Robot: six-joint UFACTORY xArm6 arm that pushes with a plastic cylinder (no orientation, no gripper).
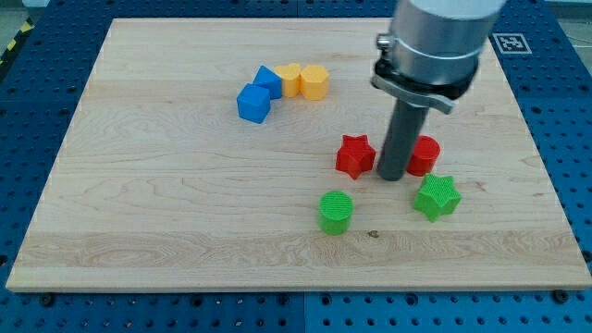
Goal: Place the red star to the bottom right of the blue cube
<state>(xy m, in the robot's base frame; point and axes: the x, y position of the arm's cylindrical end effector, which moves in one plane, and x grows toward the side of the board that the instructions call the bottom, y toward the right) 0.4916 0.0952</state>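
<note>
Two red blocks sit either side of my tip (392,176), and that is where the trouble could start. The red star (355,155) lies just to the tip's left, right of the frame's centre, touching it or very nearly so; I cannot tell which. A red cylinder (425,155), partly hidden by the rod, sits just on the tip's other side. No hand is fitted, only the bare rod, so nothing is held and there is no opening to report.

The blue cube (253,103) is in the upper left-centre of the desk (139,203), with a second blue block (268,80) just above it and two yellow blocks (289,80) (314,81) in a row to the right of that.

The star already lies below and right of the cube, though well apart, so I judge that a push up and left would bring it closer. The risks as I see them: an off-centre push would spin the star off the rod; too long a stroke would drive it into the cube and shift the very reference; any rightward drift would knock the red cylinder. A green cylinder (336,211) and green star (437,196) lower down look safely out of that path.
</note>
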